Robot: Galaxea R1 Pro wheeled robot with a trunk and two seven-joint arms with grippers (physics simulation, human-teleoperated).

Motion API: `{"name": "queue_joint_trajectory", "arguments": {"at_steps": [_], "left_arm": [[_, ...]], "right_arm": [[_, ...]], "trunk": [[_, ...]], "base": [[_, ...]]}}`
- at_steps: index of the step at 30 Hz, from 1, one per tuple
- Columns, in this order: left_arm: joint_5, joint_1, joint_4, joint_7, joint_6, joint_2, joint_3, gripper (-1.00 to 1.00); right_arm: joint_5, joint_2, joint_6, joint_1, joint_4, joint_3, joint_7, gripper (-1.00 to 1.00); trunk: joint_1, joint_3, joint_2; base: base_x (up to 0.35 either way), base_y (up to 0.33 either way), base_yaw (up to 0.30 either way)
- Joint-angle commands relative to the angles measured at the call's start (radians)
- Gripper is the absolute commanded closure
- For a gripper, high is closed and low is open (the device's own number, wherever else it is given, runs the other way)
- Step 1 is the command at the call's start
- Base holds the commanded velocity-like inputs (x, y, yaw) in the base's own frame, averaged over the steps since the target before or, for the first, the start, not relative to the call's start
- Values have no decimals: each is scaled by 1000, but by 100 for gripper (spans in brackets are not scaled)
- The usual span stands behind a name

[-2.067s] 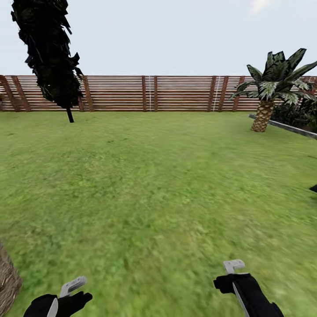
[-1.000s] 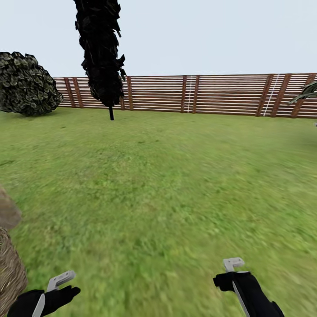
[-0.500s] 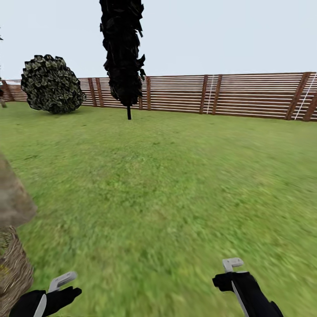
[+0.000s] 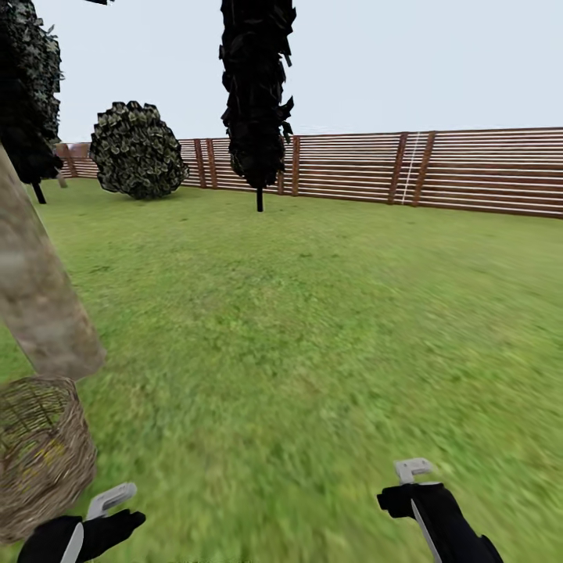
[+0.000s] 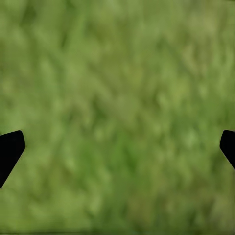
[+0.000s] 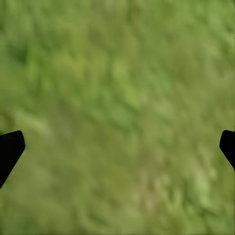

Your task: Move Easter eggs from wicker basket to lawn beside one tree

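Observation:
The wicker basket [image 4: 43,453] stands on the lawn [image 4: 313,328] at the head view's lower left, at the foot of the tree [image 4: 39,297], whose thick grey-tan trunk leans past it. A faint yellow blur shows inside the weave; the Easter eggs cannot be made out. My left wrist [image 4: 78,533] hangs just right of the basket, my right wrist [image 4: 434,508] far to the right. The left gripper [image 5: 117,149] and the right gripper [image 6: 117,149] are both open over bare grass, fingertips wide apart with nothing between them.
A narrow black-leaved tree [image 4: 256,102] stands ahead, a round dark bush [image 4: 137,148] to its left, another dark tree [image 4: 31,94] at the far left. A brown slat fence [image 4: 469,168] closes the back. Open grass lies ahead and to the right.
The camera has swung left, so the whole scene slid right. The trunk and the basket have come further into view at the left. Both arms keep their pose.

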Motion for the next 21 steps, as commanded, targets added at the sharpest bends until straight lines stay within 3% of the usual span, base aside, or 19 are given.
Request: {"name": "queue_joint_trajectory", "arguments": {"at_steps": [1,21], "left_arm": [[4,-1,0,-2,6,0,2,-100],[4,-1,1,-3,7,0,2,-100]], "right_arm": [[10,0,4,0,-2,-2,9,-100],[12,1,4,-1,-2,0,9,-100]], "trunk": [[0,-1,0],[0,-1,0]], "base": [[0,0,257],[0,0,257]]}}
